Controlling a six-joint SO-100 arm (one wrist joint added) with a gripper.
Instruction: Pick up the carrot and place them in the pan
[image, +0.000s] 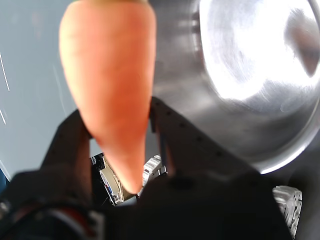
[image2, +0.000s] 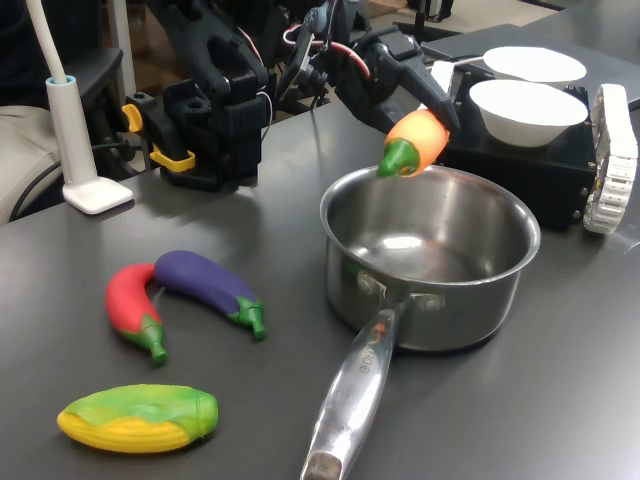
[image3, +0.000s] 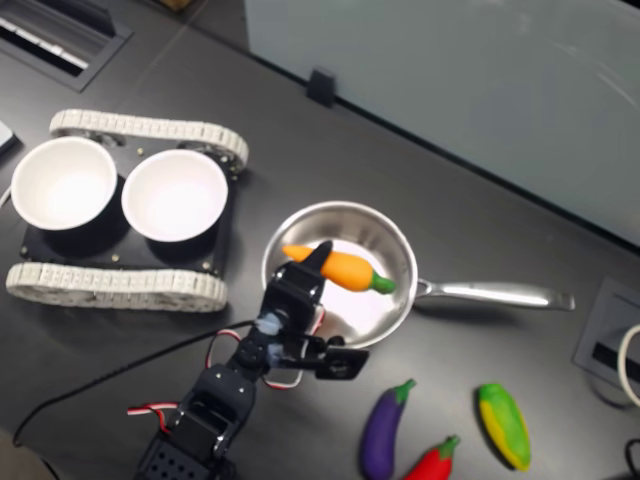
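arm: matte black plastic segmented robot arm (image3: 262, 360) | cables: red and white wires | clamps: yellow, at base

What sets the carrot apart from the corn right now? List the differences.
The carrot is orange with a green stem end; the corn is yellow and green. The carrot hangs in the air, clamped in the tool above the pan; the corn lies flat on the table, untouched. The carrot tapers to a point; the corn is blunter and more oval. Both are glossy toy vegetables.
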